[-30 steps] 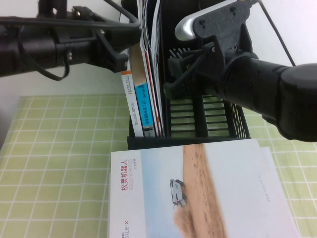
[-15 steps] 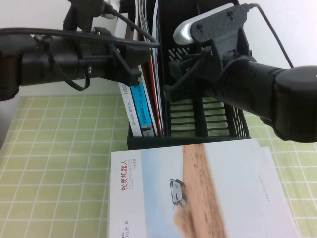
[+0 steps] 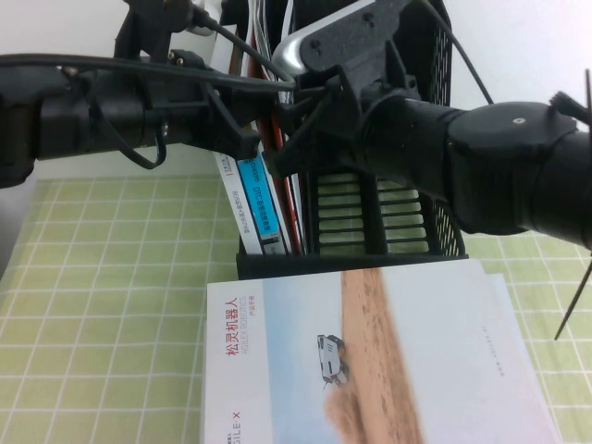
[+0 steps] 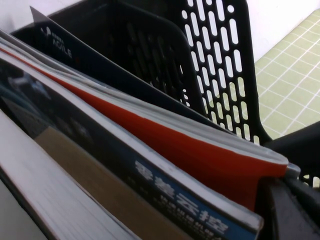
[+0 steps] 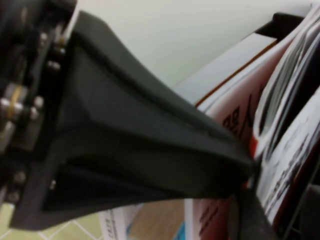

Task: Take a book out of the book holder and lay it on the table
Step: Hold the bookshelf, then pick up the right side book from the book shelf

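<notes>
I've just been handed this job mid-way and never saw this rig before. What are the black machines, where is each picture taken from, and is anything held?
Two black robot arms, each ending in a hand. The wide picture looks down from a raised camera; the other two come from cameras on the wrists. On the green gridded table stands a black book holder with books in its left compartment. A pale book with a small car lies flat in front. The left hand and right hand both sit at the upright books, near the red-covered book. Whether either grips it cannot be told.
</notes>
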{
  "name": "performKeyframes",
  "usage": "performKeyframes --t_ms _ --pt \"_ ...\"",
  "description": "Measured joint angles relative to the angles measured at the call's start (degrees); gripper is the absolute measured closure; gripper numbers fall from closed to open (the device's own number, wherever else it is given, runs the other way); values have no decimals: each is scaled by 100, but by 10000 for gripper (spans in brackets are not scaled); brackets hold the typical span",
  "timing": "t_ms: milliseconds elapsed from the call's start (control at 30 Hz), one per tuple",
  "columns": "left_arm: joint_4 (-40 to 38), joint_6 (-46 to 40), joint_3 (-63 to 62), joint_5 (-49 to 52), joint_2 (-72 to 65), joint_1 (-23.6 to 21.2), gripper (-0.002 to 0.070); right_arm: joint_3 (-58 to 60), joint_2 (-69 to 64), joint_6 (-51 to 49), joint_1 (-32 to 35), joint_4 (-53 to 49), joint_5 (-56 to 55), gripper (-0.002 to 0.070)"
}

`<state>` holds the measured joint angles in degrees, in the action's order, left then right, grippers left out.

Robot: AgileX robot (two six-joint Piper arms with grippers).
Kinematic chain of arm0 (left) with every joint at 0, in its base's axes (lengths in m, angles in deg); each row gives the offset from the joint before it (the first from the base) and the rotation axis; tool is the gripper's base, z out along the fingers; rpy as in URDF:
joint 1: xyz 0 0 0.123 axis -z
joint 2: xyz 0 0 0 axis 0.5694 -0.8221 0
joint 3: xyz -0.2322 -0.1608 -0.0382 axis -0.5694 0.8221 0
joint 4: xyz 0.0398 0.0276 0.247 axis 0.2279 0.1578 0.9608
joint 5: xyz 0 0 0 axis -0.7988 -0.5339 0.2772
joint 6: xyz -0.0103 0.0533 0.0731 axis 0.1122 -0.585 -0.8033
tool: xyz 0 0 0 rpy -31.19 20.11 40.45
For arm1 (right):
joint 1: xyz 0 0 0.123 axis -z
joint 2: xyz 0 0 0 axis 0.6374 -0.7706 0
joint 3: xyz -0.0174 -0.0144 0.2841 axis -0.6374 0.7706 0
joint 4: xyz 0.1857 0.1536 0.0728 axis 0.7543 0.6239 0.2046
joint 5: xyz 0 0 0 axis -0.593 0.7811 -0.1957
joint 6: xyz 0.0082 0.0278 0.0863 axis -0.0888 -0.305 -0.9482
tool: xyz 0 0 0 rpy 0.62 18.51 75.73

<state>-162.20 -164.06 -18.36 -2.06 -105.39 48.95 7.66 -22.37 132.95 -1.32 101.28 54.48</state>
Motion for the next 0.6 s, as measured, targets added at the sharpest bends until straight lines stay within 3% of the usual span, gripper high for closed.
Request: performKeyframes --t_ms 600 --pt "83 8 0 -198 0 0 678 -41 -118 497 -12 198 -245 437"
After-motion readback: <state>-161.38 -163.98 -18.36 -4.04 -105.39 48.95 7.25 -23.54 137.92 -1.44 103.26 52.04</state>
